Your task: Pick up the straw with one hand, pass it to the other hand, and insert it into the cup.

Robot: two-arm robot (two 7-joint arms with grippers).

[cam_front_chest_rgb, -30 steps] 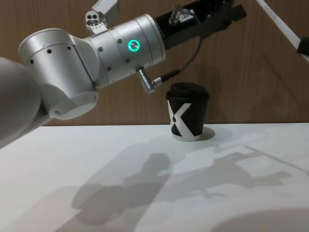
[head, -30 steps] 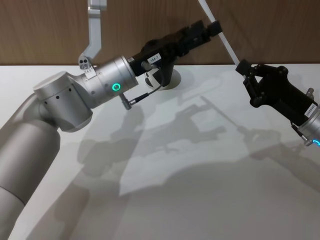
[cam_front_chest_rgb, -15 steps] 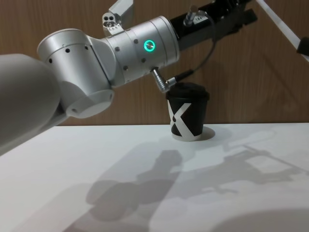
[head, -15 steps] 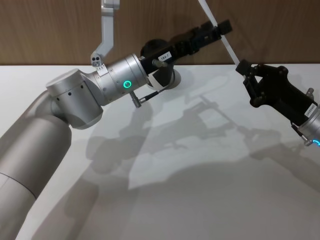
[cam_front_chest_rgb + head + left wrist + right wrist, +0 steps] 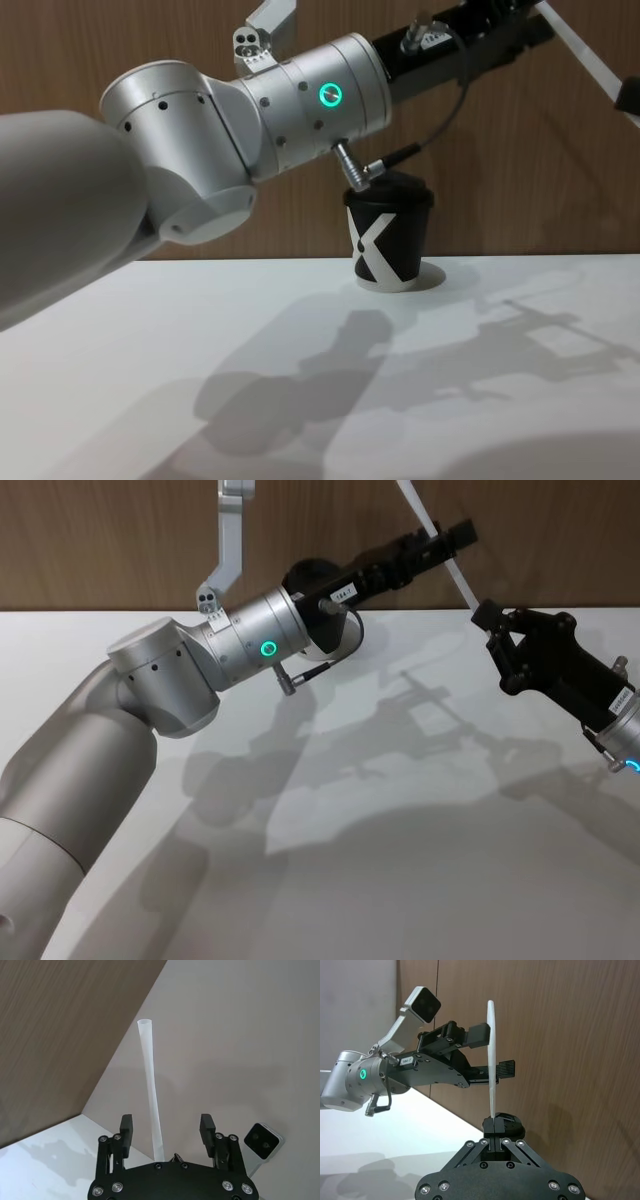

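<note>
The straw [image 5: 461, 583], a thin white tube, slants up in the air over the table's far right. My right gripper [image 5: 487, 614] is shut on its lower end, seen close in the right wrist view [image 5: 492, 1127]. My left gripper [image 5: 458, 534], on the silver arm with the green ring, is open, and its two fingers stand on either side of the straw's [image 5: 152, 1105] middle without touching it. The black cup [image 5: 388, 235] with the white X stands upright at the table's back, under the left forearm.
The white table [image 5: 400, 860] runs to a wooden wall [image 5: 560, 530] right behind the cup. The thick silver left arm [image 5: 170, 670] crosses the left half of the scene, with a camera bracket [image 5: 228, 540] sticking up from its wrist.
The left arm has reached farther right and up, bringing its open fingers around the straw. The right gripper and the straw have stayed still.
</note>
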